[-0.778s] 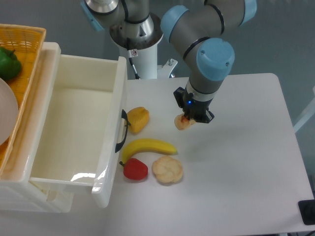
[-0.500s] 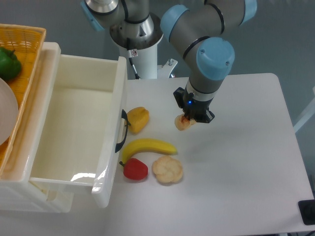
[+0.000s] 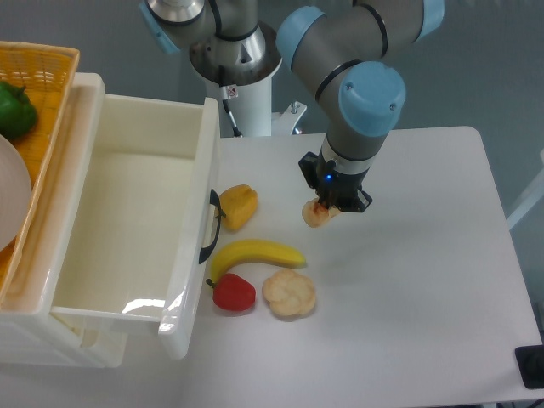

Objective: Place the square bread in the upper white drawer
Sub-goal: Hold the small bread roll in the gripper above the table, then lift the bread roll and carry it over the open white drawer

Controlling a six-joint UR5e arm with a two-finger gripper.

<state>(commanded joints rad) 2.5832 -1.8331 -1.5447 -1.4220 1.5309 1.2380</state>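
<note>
Under claw [image 3: 324, 206], pale beige square bread [image 3: 316, 215]

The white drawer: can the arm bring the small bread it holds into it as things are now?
Probably yes. The drawer is pulled open with nothing seen inside, and the hand holds the bread above the table; only the yellow fruit lies between.

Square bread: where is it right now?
The square bread sits mid-table under the gripper, which is shut on it, right of the yellow fruit, above the banana.

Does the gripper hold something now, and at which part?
Yes. The gripper is shut on the square bread, gripping its upper right end; the rest hangs below the fingers.
</note>
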